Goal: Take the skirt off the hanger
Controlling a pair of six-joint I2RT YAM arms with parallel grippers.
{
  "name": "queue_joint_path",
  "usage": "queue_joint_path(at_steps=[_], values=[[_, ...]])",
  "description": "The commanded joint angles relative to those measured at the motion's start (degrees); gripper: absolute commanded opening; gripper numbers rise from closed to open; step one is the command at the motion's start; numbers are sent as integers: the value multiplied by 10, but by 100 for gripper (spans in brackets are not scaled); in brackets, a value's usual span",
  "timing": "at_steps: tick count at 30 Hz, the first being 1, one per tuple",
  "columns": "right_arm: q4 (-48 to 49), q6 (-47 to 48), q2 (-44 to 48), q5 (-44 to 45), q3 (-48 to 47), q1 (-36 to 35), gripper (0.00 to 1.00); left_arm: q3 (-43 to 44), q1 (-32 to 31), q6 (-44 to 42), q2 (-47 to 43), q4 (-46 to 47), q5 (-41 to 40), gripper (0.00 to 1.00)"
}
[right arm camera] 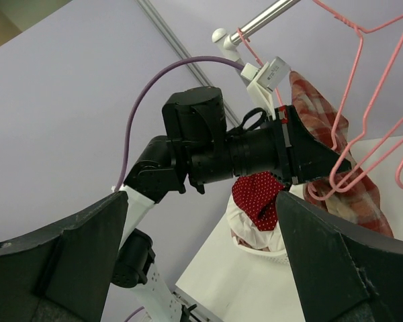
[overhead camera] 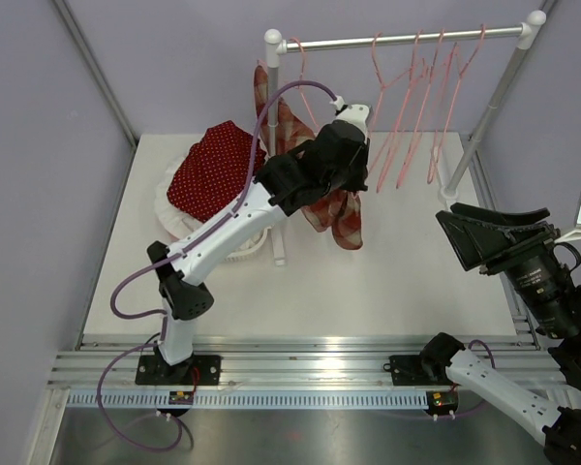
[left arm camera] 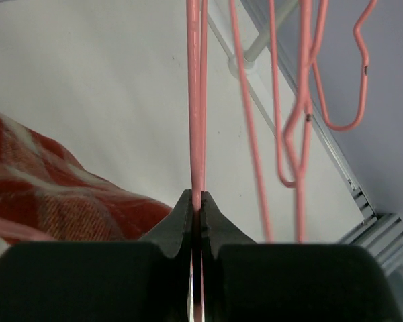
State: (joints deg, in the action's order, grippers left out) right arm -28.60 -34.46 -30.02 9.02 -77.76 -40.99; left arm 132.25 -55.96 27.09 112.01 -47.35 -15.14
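Skirt (overhead camera: 341, 221), red plaid, hangs from a pink hanger (left arm camera: 196, 100) at the left end of the rail (overhead camera: 407, 39), above the worktop (overhead camera: 407, 291). Left tool (left arm camera: 197, 201) clenched on that hanger's wire, just beside the cloth. Right tool (right arm camera: 201, 201) released, jaws spread wide, well apart from the rail.

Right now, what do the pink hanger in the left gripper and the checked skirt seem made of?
Pink hanger: likely metal wire with a smooth, slightly glossy pink coating; it is thin and catches light. Checked skirt: soft woven cloth, matte, perhaps flannel; it drapes in folds and looks fuzzy.
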Motion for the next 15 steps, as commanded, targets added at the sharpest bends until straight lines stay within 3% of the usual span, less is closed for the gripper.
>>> queue_joint_path(at_steps=[1,3,6,7,11,15], values=[[16,2,3,11,7,-2,99,-26,-16,21,-39,55,28,6],[20,-1,4,9,9,-2,100,-27,-21,23,-36,54,29,18],[17,-2,6,8,9,-2,99,-38,-31,24,-47,60,29,51],[17,-2,7,7,9,-2,99,-46,-34,24,-53,63,28,67],[9,0,10,12,8,-2,99,-82,-52,30,-105,71,6,99],[14,4,1,10,9,-2,99,-124,-65,32,-167,77,-6,99]])
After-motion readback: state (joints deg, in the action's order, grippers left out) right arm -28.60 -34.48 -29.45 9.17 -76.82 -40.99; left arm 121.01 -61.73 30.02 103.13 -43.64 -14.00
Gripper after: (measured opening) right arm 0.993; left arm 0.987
